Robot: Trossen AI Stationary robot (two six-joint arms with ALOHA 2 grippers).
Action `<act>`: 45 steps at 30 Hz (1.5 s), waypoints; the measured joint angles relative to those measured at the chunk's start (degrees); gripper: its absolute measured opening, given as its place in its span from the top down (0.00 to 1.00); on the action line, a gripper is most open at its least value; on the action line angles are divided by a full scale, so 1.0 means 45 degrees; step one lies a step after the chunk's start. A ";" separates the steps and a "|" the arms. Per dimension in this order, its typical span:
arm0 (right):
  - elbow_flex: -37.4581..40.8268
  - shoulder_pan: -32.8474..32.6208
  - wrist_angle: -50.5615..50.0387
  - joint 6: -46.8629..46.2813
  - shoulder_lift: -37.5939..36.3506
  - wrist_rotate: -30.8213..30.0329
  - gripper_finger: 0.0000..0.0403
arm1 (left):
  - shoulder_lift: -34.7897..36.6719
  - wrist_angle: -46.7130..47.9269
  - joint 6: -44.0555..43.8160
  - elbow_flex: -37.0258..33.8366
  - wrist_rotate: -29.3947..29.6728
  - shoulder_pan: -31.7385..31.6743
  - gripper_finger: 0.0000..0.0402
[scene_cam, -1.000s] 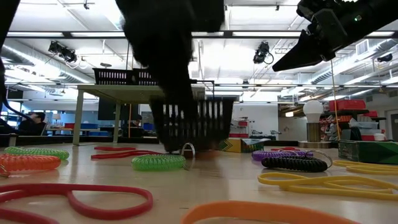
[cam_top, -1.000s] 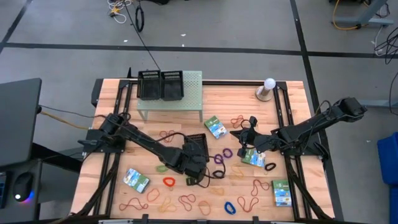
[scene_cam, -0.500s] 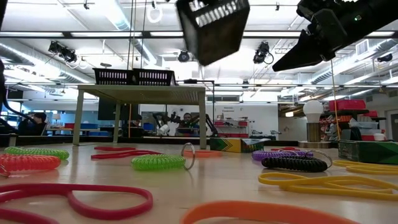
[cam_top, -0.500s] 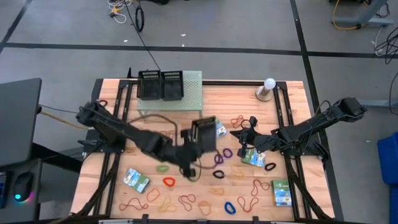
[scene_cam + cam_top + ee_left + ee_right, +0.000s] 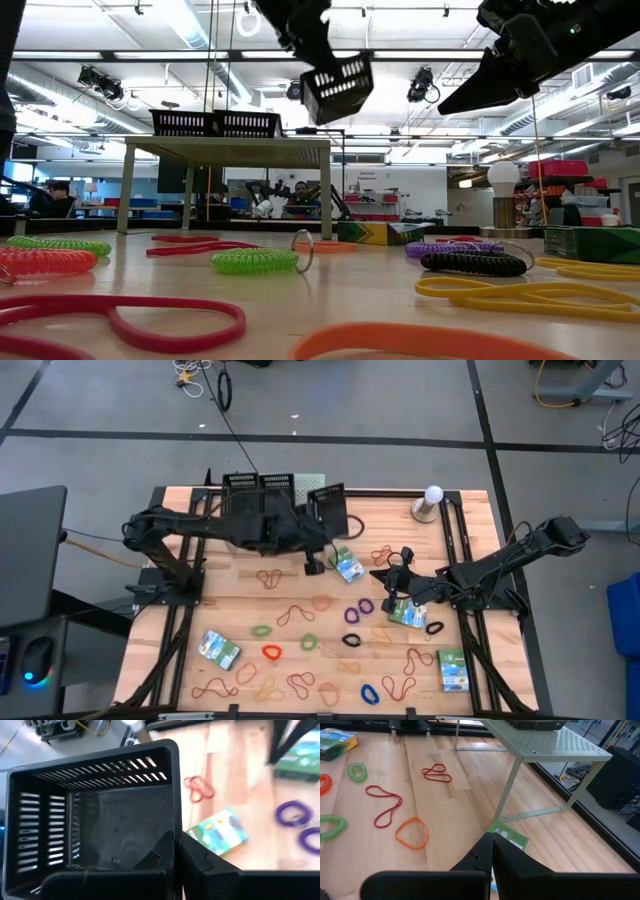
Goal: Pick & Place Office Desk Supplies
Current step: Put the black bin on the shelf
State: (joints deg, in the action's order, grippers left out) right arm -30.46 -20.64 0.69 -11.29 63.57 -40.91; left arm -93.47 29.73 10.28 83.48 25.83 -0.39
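My left gripper (image 5: 318,522) is shut on a small black mesh tray (image 5: 329,502), held high beside the right end of the pale-green perforated shelf (image 5: 230,146). Two more black trays (image 5: 258,494) stand on that shelf. Rubber bands (image 5: 292,614) in several colours and green-white-blue packets (image 5: 348,566) (image 5: 218,650) lie flat over the wooden table. My right gripper (image 5: 386,574) hovers shut and empty right of the table's middle, above a packet (image 5: 506,835). My left gripper holds the tray by one side wall (image 5: 174,815), near a corner. One finger (image 5: 162,851) is inside the tray and the other (image 5: 201,862) outside. The tray (image 5: 338,88) is lifted clear of table and shelf and tilted.
A light bulb on a stand (image 5: 431,499) is at the far right corner. Coiled bands (image 5: 255,261) and flat loops (image 5: 525,293) cover the near half of the table. Black frame rails (image 5: 470,560) run along both sides.
My left gripper has swung from the table's middle toward the far edge and up, staying shut on the black tray. The tray, which stood on the table, is now lifted clear and hangs tilted by the shelf's right end.
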 joint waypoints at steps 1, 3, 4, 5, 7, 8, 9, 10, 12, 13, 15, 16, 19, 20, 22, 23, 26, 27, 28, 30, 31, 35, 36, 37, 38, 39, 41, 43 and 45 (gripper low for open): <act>0.0000 0.0000 0.0000 0.0004 0.0004 0.0000 0.97 | 0.0000 0.0127 0.0148 0.0000 -0.0141 -0.0182 0.97; 0.0000 0.0000 0.0000 0.0008 0.0001 0.0000 0.97 | 0.0000 0.0374 0.0290 0.0000 -0.0459 -0.0492 0.97; 0.0000 0.0000 0.0000 0.0020 0.0001 0.0000 0.97 | 0.0000 0.0525 0.0351 0.0000 -0.0611 -0.0633 0.97; 0.0000 0.0000 0.0000 0.0044 0.0002 0.0000 0.97 | 0.0000 0.0681 0.0374 0.0000 -0.0752 -0.0753 0.97; 0.0000 0.0000 0.0000 0.0039 0.0002 0.0003 0.97 | 0.0000 0.0993 0.0378 0.0000 -0.0845 -0.0935 0.97; 0.0000 0.0000 0.0000 0.0039 0.0004 0.0000 0.97 | 0.0000 0.1105 0.0379 -0.0001 -0.0820 -0.0990 0.97; 0.0000 0.0000 0.0000 0.0039 0.0002 0.0002 0.97 | 0.0000 0.1176 0.0399 -0.0001 -0.0731 -0.1025 0.97; 0.0000 0.0000 0.0000 0.0039 0.0000 0.0000 0.97 | 0.0000 0.1239 0.0436 0.0000 -0.0634 -0.1033 0.97; 0.0000 0.0000 0.0000 0.0039 0.0001 0.0005 0.97 | 0.0000 0.1474 0.0509 0.0000 -0.0455 -0.1066 0.97; 0.0000 0.0000 0.0000 0.0039 0.0001 0.0005 0.97 | 0.0000 0.1588 0.0536 0.0000 -0.0472 -0.1106 0.97; 0.0000 0.0000 0.0000 0.0039 0.0000 0.0003 0.97 | 0.0000 0.1798 0.0527 0.0000 -0.0598 -0.1205 0.97; 0.0000 0.0000 0.0000 0.0039 0.0002 0.0003 0.97 | -0.0028 0.1820 0.0530 0.0000 -0.0655 -0.1268 0.97; 0.0000 0.0000 0.0005 0.0038 0.0001 0.0005 0.97 | -0.0063 0.1797 0.0732 -0.0005 -0.0668 -0.1443 0.96; 0.0000 0.0000 0.0005 0.0039 0.0005 0.0005 0.97 | -0.0063 0.1747 0.0856 -0.0005 -0.0665 -0.1518 0.96; 0.0000 0.0000 0.0017 0.0039 0.0000 0.0005 0.97 | -0.0063 0.1702 0.1094 -0.0005 -0.0661 -0.1678 0.96; 0.0000 0.0000 0.0026 0.0034 0.0002 0.0005 0.97 | -0.0063 0.1724 0.1148 -0.0005 -0.0670 -0.1793 0.96; 0.0000 0.0000 0.0034 0.0036 0.0003 0.0005 0.97 | -0.0063 0.1731 0.1178 -0.0005 -0.0881 -0.2107 0.96; 0.0000 0.0000 0.0034 0.0034 0.0002 0.0005 0.97 | -0.0063 0.1731 0.1165 -0.0005 -0.1014 -0.2194 0.96; 0.0000 0.0000 0.0034 0.0039 0.0002 0.0005 0.97 | -0.0063 0.1733 0.1163 -0.0005 -0.1140 -0.2282 0.96; 0.0000 0.0000 0.0034 0.0038 0.0004 0.0005 0.97 | -0.0063 0.1759 0.1158 -0.0005 -0.1167 -0.2381 0.96; 0.0000 0.0000 0.0034 0.0039 0.0000 0.0005 0.97 | -0.0063 0.1786 0.1158 -0.0005 -0.1163 -0.2420 0.96; 0.0000 0.0000 0.0034 0.0039 0.0003 0.0005 0.97 | -0.0068 0.2214 0.1058 -0.0005 -0.1195 -0.2500 0.96; 0.0000 0.0000 0.0034 0.0039 0.0001 0.0005 0.97 | -0.0068 0.2308 0.0988 -0.0005 -0.1191 -0.2504 0.95; 0.0000 0.0000 0.0034 0.0039 0.0001 0.0005 0.97 | -0.0068 0.2423 0.0950 -0.0005 -0.1178 -0.2504 0.95; 0.0000 0.0000 0.0034 0.0039 0.0004 0.0005 0.97 | -0.0068 0.2462 0.0883 -0.0005 -0.1129 -0.2509 0.95; 0.0000 0.0000 0.0034 0.0039 0.0000 0.0005 0.97 | -0.0076 0.2460 0.0820 -0.0005 -0.1115 -0.2509 0.94; 0.0000 0.0000 0.0039 0.0039 0.0000 0.0005 0.97 | -0.0078 0.2455 0.0614 -0.0005 -0.1096 -0.2509 0.93; 0.0000 0.0000 0.0039 0.0039 0.0002 0.0005 0.97 | -0.0078 0.2455 0.0570 -0.0005 -0.1089 -0.2505 0.92; 0.0000 0.0000 0.0039 0.0039 0.0000 0.0005 0.97 | -0.0078 0.2453 0.0570 -0.0005 -0.1089 -0.2498 0.90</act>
State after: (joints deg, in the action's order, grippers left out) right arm -30.46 -20.64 0.86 -11.11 63.57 -40.88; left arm -93.82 40.77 12.84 83.46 20.93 -11.63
